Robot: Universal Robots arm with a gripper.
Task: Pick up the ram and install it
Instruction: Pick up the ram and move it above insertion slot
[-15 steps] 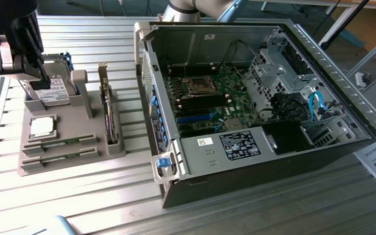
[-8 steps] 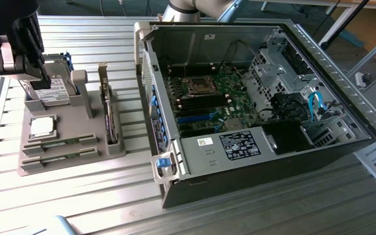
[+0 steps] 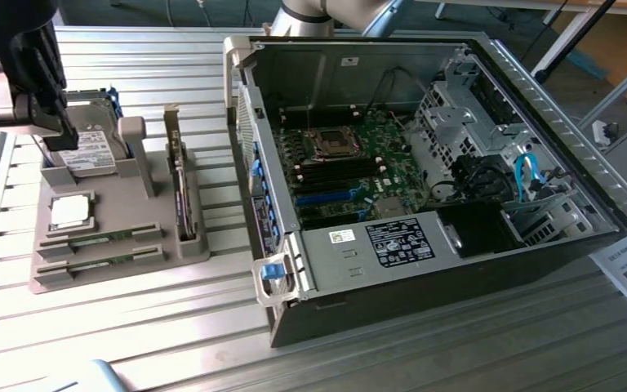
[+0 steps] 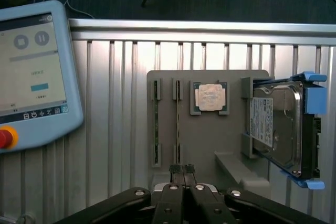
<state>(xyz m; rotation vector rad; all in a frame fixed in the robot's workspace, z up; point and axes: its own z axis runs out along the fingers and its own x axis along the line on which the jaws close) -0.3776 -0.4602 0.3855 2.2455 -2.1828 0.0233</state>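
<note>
Two ram sticks, thin green boards, stand on edge in slots of a grey holder (image 3: 128,269): one ram stick (image 3: 101,238) (image 4: 178,124) and a second (image 3: 95,262) (image 4: 156,121) beside it. My gripper (image 3: 50,151) (image 4: 182,169) hangs above the holder, near the ends of the ram sticks. Its two dark fingers are pressed together with nothing between them. In the wrist view the fingertips line up with the nearer ram stick's end.
A silver processor chip (image 3: 71,211) (image 4: 211,97) and a hard drive (image 3: 85,151) (image 4: 281,129) in blue rails share the holder. The open computer case (image 3: 531,90) lies at the exterior view's right, motherboard (image 3: 341,167) exposed. A teach pendant (image 4: 31,77) rests on the slatted table.
</note>
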